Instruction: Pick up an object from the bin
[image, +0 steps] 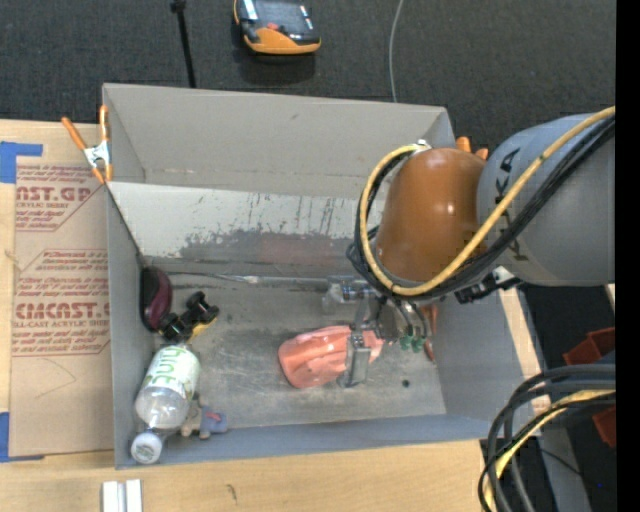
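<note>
My gripper is low in the bin, right of the middle, hanging under the orange wrist cover. It is at the right end of a salmon-pink soft object that lies on the bin floor, and it overlaps that end. A small green and red thing lies just to the right of the gripper.
A clear plastic bottle with a green label and white cap lies in the front left corner, with a small grey-purple thing beside it. A dark maroon object and a black and yellow piece sit by the left wall.
</note>
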